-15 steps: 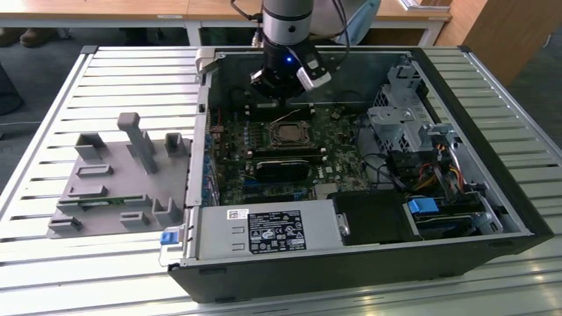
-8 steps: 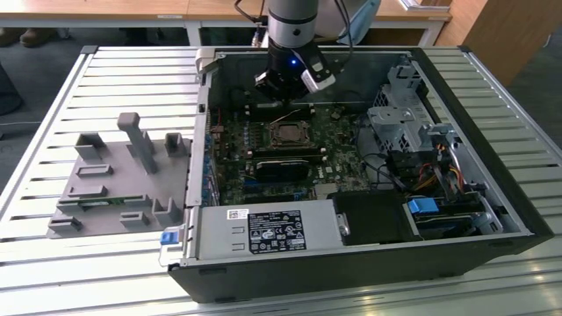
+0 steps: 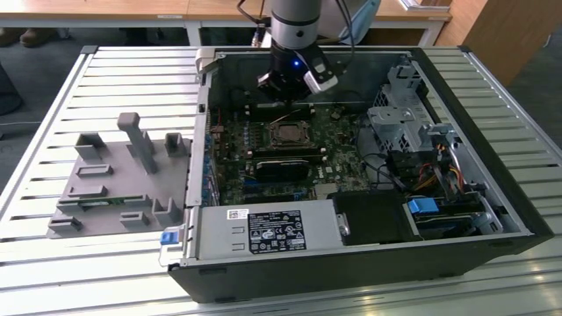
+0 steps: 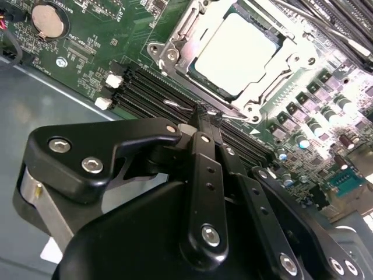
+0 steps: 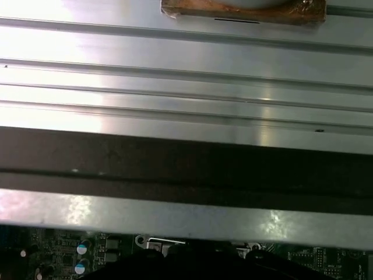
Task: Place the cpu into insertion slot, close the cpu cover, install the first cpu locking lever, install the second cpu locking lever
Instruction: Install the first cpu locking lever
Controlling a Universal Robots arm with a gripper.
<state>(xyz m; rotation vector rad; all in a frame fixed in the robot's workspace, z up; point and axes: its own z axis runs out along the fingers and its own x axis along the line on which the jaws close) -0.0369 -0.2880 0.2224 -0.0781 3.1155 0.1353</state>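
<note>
1. At the exterior view's left, a grey fixture tray lies on the slatted table, well apart from me.
2. My gripper hangs inside the computer case, just beside the insertion slot. My jaws look pinched nearly together on a thin wire locking lever.
3. The cpu lies seated, the cpu cover closed around it.
4. I judge the lever springy, stiff and slippery, best held near its free end.

You've got a slatted metal worktop w/ an open black PC case on it & a grey fixture block just beside, exterior view's left.
</note>
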